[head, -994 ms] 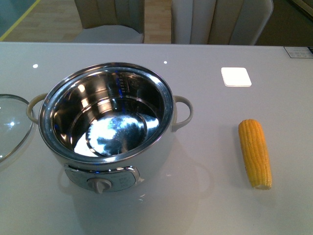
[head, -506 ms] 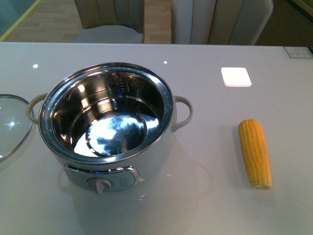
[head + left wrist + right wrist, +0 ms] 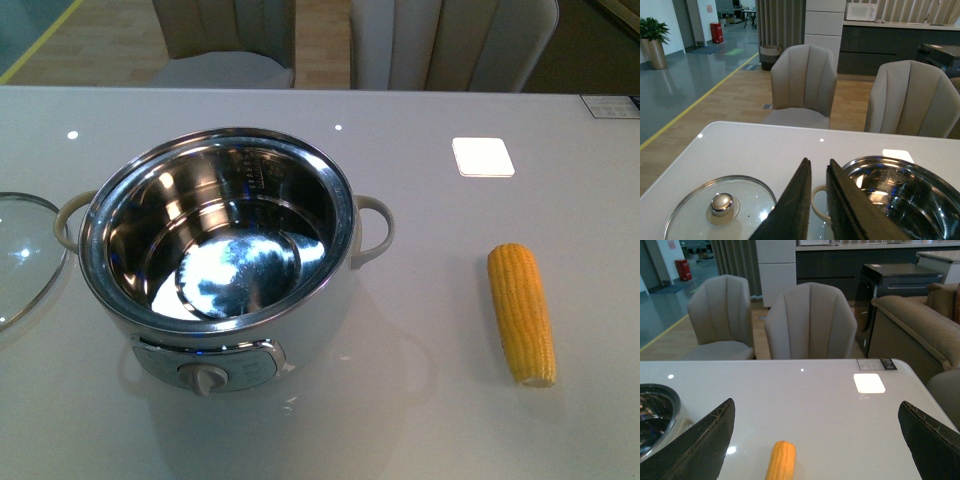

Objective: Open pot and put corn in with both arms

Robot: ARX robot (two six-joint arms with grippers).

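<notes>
The pot stands open on the white table, steel bowl empty, dial panel facing me. Its glass lid lies flat to its left, beside the left handle. The corn lies on the table to the right of the pot. No arm shows in the front view. In the left wrist view my left gripper is slightly open and empty, above the pot's left handle, between the lid and the pot. In the right wrist view my right gripper is wide open above the table, with the corn below between its jaws.
A white square pad lies on the table at the back right. Two beige chairs stand behind the far edge. A dark label sits at the far right corner.
</notes>
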